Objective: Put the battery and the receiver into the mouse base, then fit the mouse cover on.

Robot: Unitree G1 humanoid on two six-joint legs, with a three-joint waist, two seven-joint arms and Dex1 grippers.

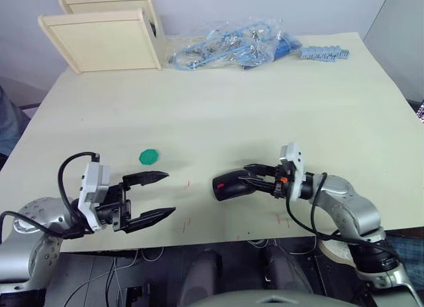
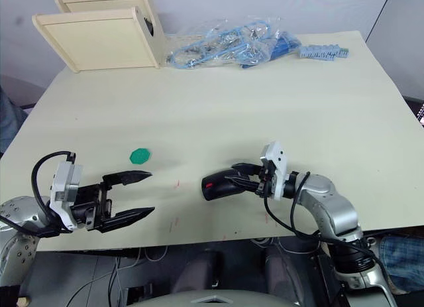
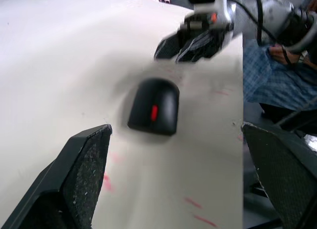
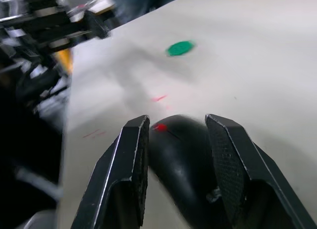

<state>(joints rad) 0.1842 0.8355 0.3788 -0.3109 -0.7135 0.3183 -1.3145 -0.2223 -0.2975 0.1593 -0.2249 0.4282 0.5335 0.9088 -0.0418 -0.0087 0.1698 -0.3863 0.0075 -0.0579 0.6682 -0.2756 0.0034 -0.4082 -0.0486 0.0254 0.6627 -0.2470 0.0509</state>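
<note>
Mouse cover (image 1: 228, 185), a smooth glossy black curved shell with a small red mark, sits on the pale table (image 1: 265, 108) near its front edge, below the fingers of the right gripper (image 1: 255, 179), which hover above and behind its rear end, clear of it. Well apart to the left, the left gripper (image 1: 154, 197) hovers with rough-padded fingers spread wide, empty. A flat green disc (image 1: 148, 156) lies just beyond it. No writing is legible.

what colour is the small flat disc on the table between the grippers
Green; the disc shows best in the left eye view, lying on the table.
</note>
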